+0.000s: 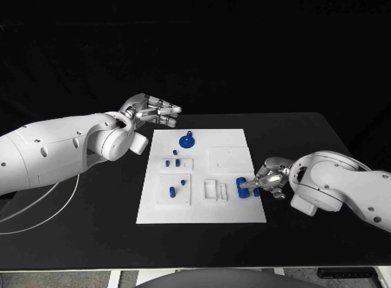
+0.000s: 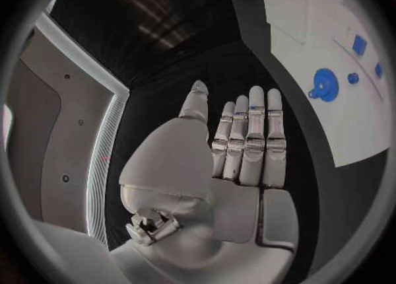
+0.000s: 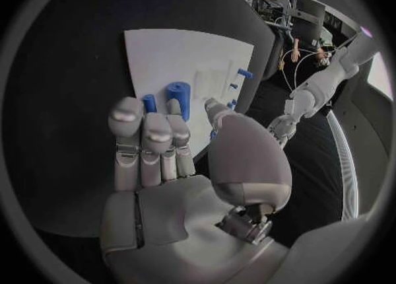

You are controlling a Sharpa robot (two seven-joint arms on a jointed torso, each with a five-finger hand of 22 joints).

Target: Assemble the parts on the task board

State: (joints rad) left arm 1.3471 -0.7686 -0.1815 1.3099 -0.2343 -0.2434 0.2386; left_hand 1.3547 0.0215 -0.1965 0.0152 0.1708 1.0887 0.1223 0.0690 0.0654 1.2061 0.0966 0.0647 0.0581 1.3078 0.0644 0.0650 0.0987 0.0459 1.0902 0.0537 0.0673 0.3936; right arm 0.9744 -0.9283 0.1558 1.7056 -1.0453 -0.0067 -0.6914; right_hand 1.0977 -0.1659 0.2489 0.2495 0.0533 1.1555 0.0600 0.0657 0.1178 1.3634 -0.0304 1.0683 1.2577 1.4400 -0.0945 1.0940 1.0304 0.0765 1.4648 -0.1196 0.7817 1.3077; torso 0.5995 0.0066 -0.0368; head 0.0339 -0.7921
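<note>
Looking down from our head camera, we see the white task board (image 1: 204,207) lying in the middle of the black counter (image 1: 92,228), with bare counter along its near edge and on both sides. Our left arm reaches in over the counter's far left part. Our left hand (image 1: 152,112) hovers just beyond the board's far left corner, fingers straight and side by side, holding nothing. The left wrist view shows the same flat palm with the board off to one side, apart from the fingers.

Our right arm bends in from the right. Our right hand (image 1: 269,179) sits at the board's right edge, its fingers curled down beside a blue cylinder lying on its side and a smaller blue piece. In the right wrist view the fingertips lie against these pieces, yet we cannot tell whether they are truly gripped.

A round blue part with a small handle (image 1: 187,141) lies near the board's far edge, close to our left hand. Small blue pegs (image 1: 171,162) stand in the board's left half.
</note>
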